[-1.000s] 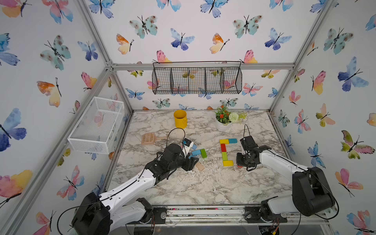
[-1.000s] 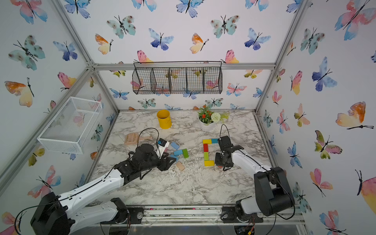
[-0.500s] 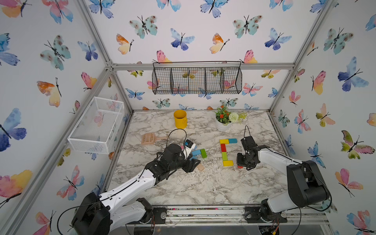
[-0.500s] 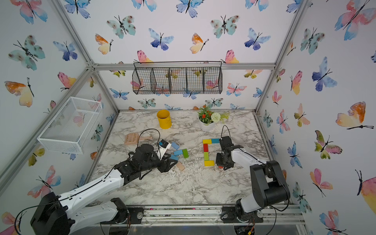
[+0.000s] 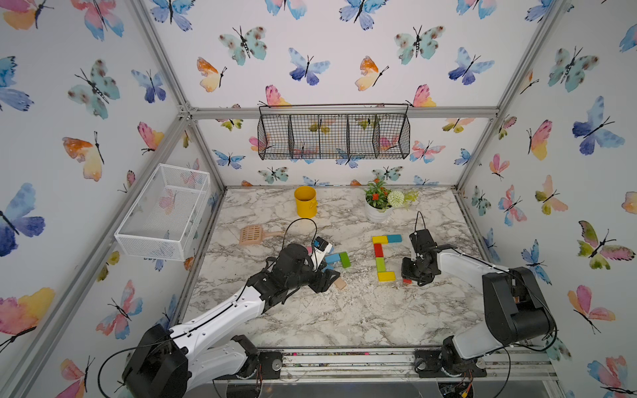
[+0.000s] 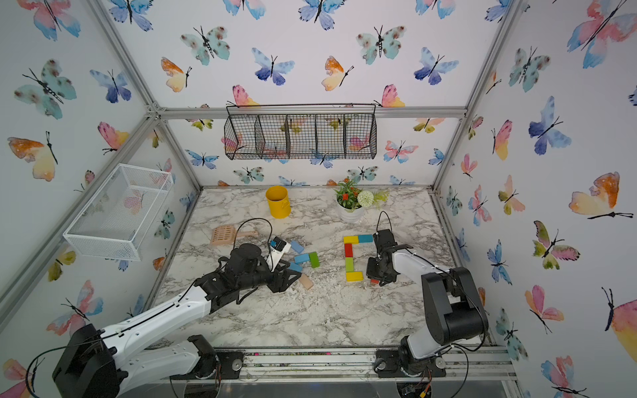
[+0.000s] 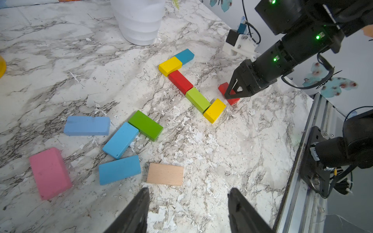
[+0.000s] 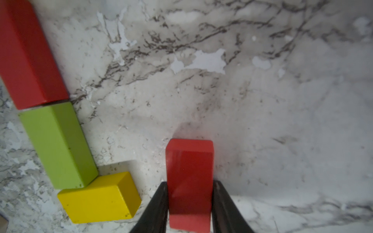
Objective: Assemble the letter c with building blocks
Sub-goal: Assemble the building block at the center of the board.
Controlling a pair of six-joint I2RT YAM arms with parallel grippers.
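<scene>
Marble table (image 5: 344,317), butterfly walls (image 5: 103,86). Right hand (image 8: 190,184) straddles small red wooden block (image 8: 189,157), fingers against both long sides; clamped or slack, cannot tell. Left hand (image 7: 188,190) open, empty, near spare blocks (image 7: 121,141). Step: building the C's lower arm. Red block sits just at 3 o'clock of lower yellow block (image 5: 386,276), not touching. Its long axis runs 12–6, parallel to red-green spine (image 5: 379,256). It probably needs a quarter turn, then butting against the yellow.

Yellow cup (image 5: 305,201), flowerpot (image 5: 378,214), scoop (image 5: 251,235) — wire basket (image 5: 333,136)
</scene>
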